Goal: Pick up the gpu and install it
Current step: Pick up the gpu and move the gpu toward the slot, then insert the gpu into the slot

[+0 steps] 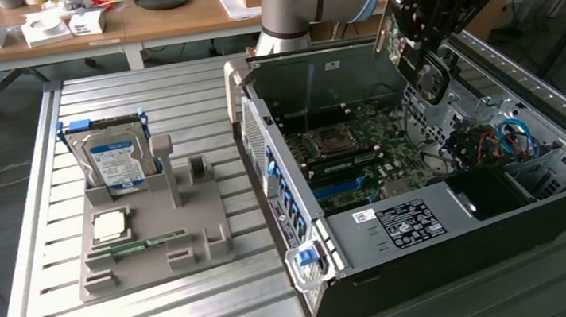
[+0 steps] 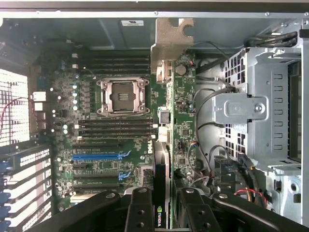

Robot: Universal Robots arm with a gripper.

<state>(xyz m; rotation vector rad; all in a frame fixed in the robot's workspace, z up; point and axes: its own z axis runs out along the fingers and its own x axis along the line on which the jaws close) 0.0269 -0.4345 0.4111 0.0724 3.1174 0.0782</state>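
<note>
The gpu (image 1: pixel 433 81) hangs on edge over the open computer case (image 1: pixel 398 225), above the motherboard (image 1: pixel 352 151). My gripper (image 1: pixel 417 47) is shut on its upper part. In the wrist view I look down along the card: the gpu (image 2: pixel 181 121) runs away from me, its silver end bracket (image 2: pixel 169 43) toward the case's rear wall. My gripper (image 2: pixel 164 208) clamps it, and the black fingers (image 2: pixel 140 208) stand on either side of the card. The blue slots (image 2: pixel 96 156) lie off to one side of the card, beside the processor socket (image 2: pixel 120 95).
On the exterior view's left, a grey holder (image 1: pixel 154 245) carries a hard drive (image 1: pixel 112 158), a processor chip (image 1: pixel 109 225) and a green memory stick (image 1: pixel 149 243). Inside the case are a metal drive cage (image 2: pixel 256 111) and loose cables (image 1: pixel 510 136). Desks with clutter stand behind.
</note>
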